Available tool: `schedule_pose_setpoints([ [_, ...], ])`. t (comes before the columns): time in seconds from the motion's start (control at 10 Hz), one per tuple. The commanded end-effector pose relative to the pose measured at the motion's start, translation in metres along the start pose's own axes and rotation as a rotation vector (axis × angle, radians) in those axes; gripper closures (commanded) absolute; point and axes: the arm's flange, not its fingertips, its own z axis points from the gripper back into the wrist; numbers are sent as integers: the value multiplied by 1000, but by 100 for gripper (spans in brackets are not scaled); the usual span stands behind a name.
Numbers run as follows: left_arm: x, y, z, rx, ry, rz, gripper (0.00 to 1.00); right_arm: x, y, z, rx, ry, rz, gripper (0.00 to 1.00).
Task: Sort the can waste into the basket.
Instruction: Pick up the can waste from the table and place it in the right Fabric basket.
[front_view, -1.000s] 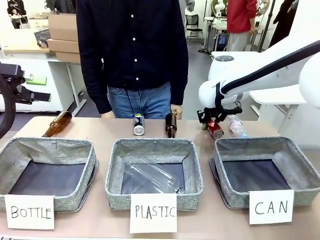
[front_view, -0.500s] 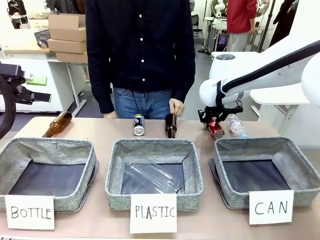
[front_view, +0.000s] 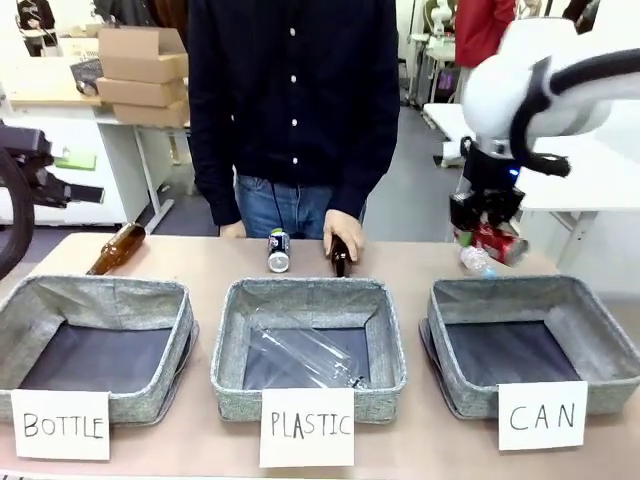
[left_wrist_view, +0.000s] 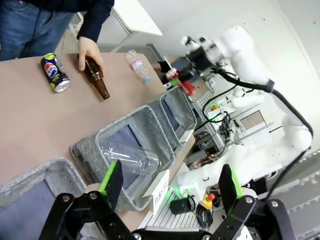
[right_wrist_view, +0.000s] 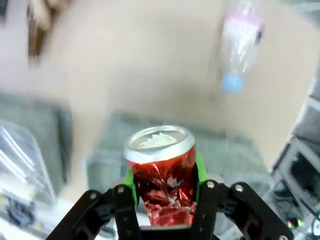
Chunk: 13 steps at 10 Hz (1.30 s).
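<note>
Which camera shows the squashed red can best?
The right wrist view: the red can sits close up, crumpled, clamped between the right gripper's green pads. The front view shows it small, held in the air behind the CAN basket. In the left wrist view it is a far-off red speck.

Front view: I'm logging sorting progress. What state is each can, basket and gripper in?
red can: gripped, held above table.
black can: on table, untouched.
CAN basket: empty.
PLASTIC basket: holds clear bottle.
BOTTLE basket: empty.
right gripper: shut on red can.
left gripper: open, empty.
</note>
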Motion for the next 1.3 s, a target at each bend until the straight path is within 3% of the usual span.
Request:
schedule_pose_setpoints([
  [0.0,2,1,-2,-20,-22,-20,0,-57,-14,-15,23,27,167,100],
  [0.1,2,1,-2,-20,-22,-20,0,-83,-15,-25,65,-1,222,100],
  [0.3,2,1,-2,-20,-22,-20,0,-104,-17,-35,106,-38,217,100],
  [0.7,2,1,-2,-20,-22,-20,0,-98,-19,-31,148,-52,227,100],
  [0.8,2,1,-2,-20,-22,-20,0,-95,-19,-30,156,-48,217,0],
  [1.2,2,1,-2,-20,-22,-20,0,-85,-19,-29,216,-79,0,0],
])
